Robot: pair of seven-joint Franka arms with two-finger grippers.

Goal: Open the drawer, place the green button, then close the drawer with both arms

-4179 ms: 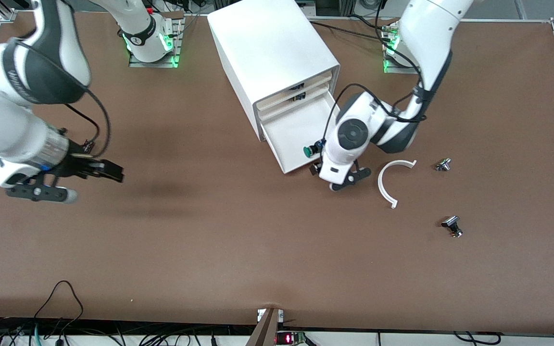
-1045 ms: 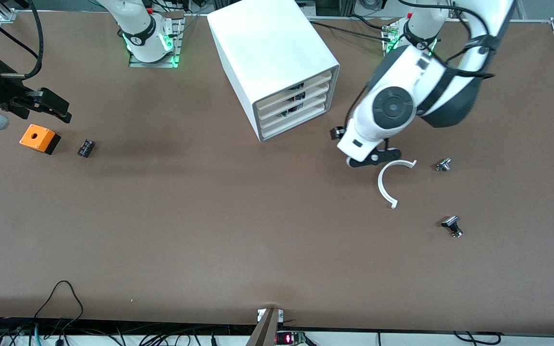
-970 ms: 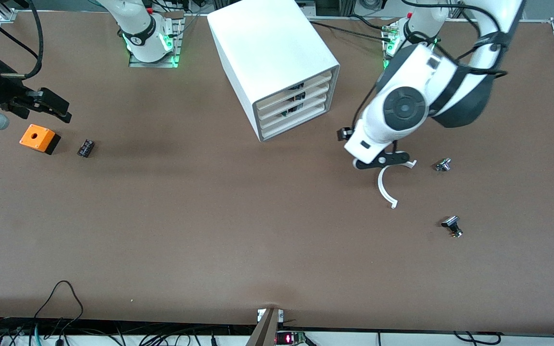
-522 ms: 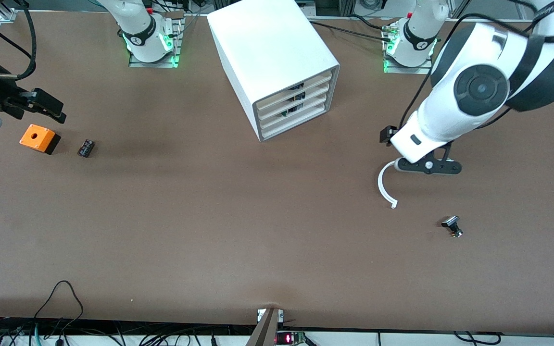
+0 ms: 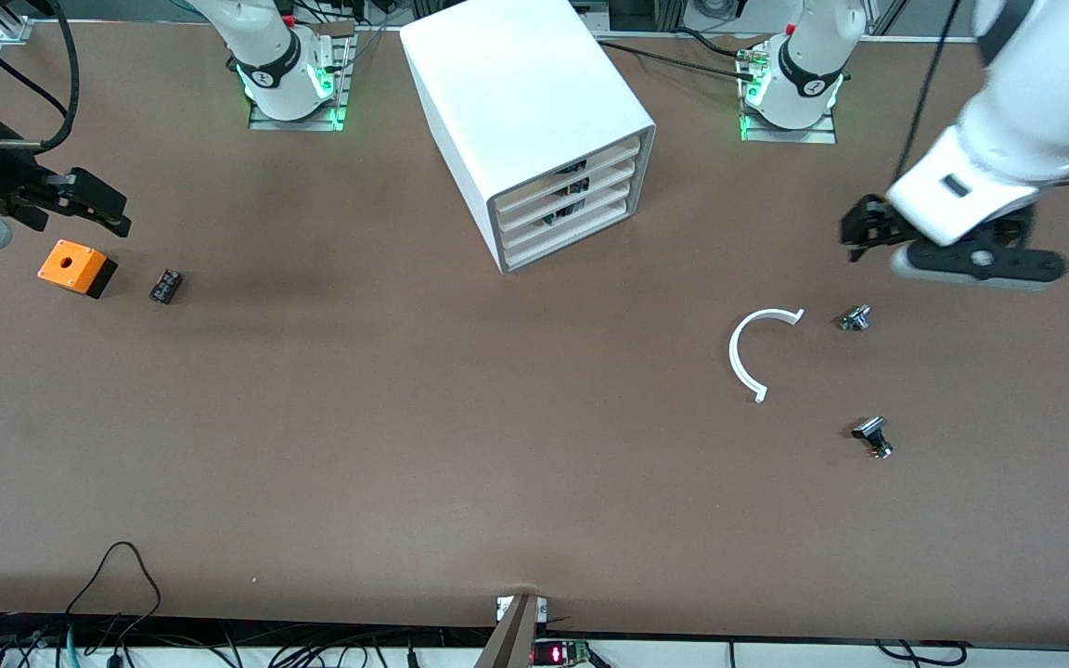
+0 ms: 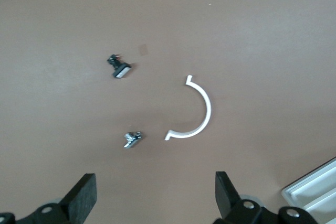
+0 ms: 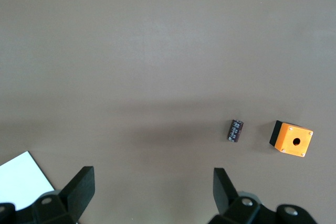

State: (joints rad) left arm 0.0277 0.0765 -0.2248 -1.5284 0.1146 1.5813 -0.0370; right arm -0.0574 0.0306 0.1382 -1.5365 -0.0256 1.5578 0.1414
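Observation:
The white cabinet (image 5: pixel 525 88) stands at the middle of the table's robot side with all four drawers shut. The lowest drawer (image 5: pixel 570 238) is flush with the ones above it. The green button is hidden. My left gripper (image 5: pixel 864 228) is open and empty, up in the air over the table toward the left arm's end; its wrist view shows the black fingers (image 6: pixel 83 199) wide apart. My right gripper (image 5: pixel 96 200) is open and empty over the right arm's end of the table, beside the orange box (image 5: pixel 76 267); its fingers (image 7: pixel 79 187) are spread.
A white arc piece (image 5: pixel 750 353), a silver part (image 5: pixel 856 318) and a black-capped part (image 5: pixel 872 435) lie under and near the left gripper. A small black part (image 5: pixel 166 285) lies beside the orange box. The cabinet's corner shows in the left wrist view (image 6: pixel 315 192).
The lowest drawer, open with the green button inside 4.2 s ago, is now shut. My left gripper has swung away from the cabinet toward its own end. The right gripper has risen and moved out toward its own end.

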